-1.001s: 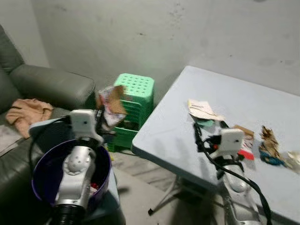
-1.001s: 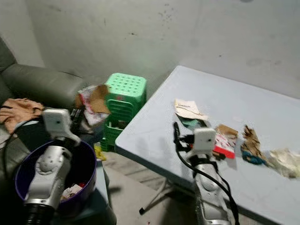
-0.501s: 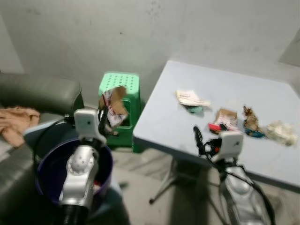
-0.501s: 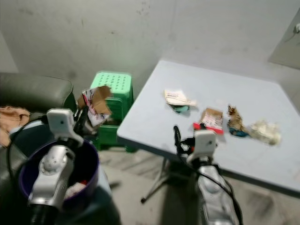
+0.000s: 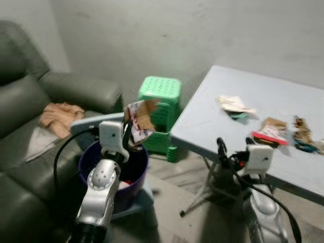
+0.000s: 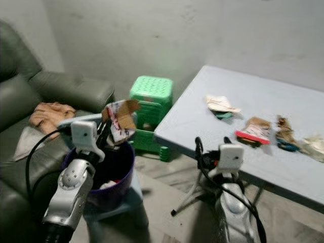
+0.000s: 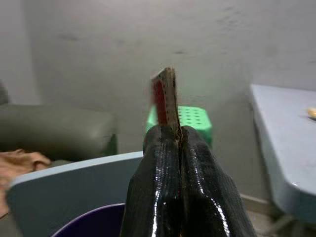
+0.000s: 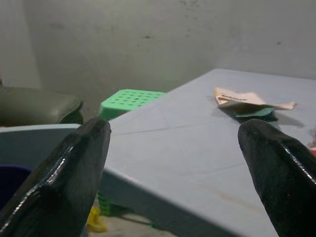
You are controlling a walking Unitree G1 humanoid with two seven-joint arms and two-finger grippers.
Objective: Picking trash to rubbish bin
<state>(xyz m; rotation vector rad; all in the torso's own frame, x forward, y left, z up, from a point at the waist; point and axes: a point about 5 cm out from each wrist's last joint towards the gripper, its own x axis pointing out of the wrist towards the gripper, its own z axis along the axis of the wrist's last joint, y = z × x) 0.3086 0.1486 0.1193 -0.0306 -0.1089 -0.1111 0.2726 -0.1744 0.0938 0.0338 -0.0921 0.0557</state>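
above the purple bin (image 5: 93, 164), the left pincer (image 5: 129, 135) holds a torn piece of cardboard packaging (image 5: 140, 117), brown on one side and printed white and red on the other. in the left wrist view the two black fingers (image 7: 158, 187) are pressed together on the thin edge of that cardboard (image 7: 165, 101), which sticks up straight between them. the scrap hangs over the far rim of the bin, toward the green stool (image 5: 161, 94). some pale trash (image 6: 106, 185) lies at the bottom of the bin.

the bin sits on a light blue chair (image 5: 88, 122) just beside the dark green sofa (image 5: 30, 96), where a tan cloth (image 5: 59, 112) is crumpled on the seat. the green stool stands against the grey wall (image 5: 167, 35), between the sofa arm and the counter (image 5: 212, 116).

the right pincer (image 5: 234, 148) is held near the front edge of the counter, its fingers (image 8: 74, 168) spread wide with nothing between them. on the counter, well apart from the bin, more trash lies in a loose row: a folded paper wrapper (image 5: 235, 105) over something teal, a brown and red flat packet (image 5: 271, 129), a crumpled brown and blue wrapper (image 5: 302, 136), and in the right eye view a pale crumpled bit (image 6: 315, 147) at the far right.
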